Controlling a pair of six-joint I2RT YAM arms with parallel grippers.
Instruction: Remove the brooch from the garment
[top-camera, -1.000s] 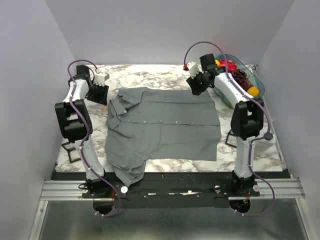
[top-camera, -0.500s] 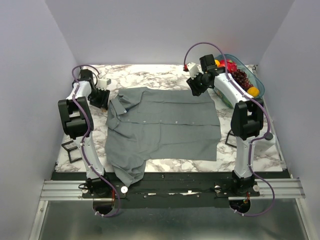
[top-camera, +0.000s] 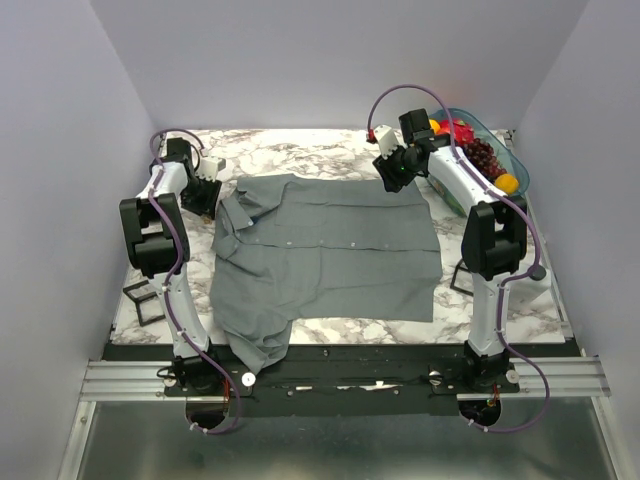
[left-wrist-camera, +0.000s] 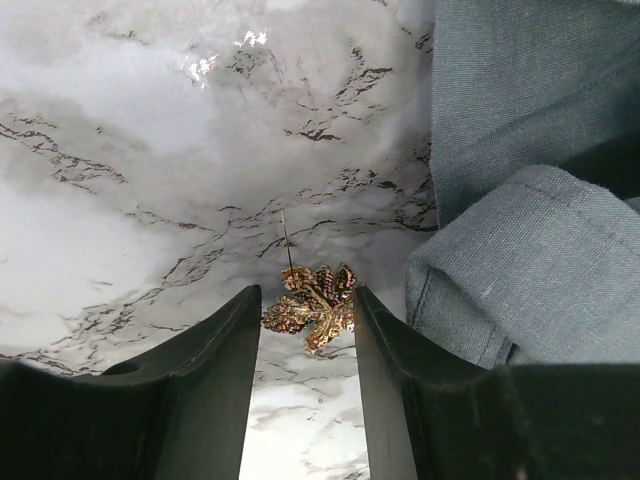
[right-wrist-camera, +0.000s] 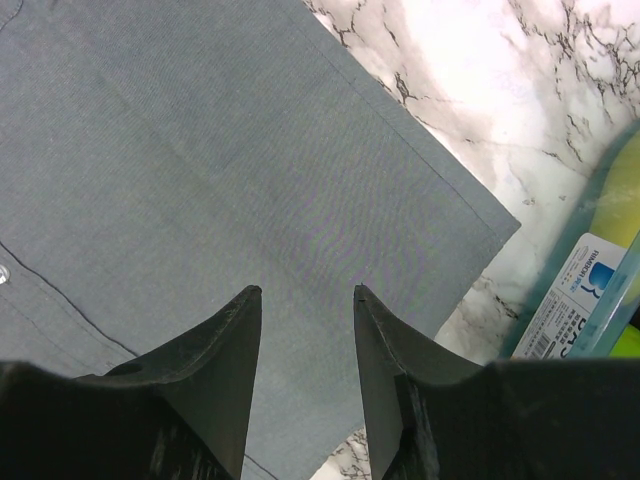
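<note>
The gold-and-maroon leaf-shaped brooch lies low centre on the white marble bench, pin pointing up-frame, between the fingers of the parted left claw. The grey button-up shirt crowds its right, and open marble lies to its left. The right claw is parted too.

marble table | carries: grey shirt | fruit bowl | wire cube

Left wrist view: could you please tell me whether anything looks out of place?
The brooch is off the shirt, over the bare marble table between the left gripper's parted fingers, its thin pin sticking out. Nothing else stands out.
</note>
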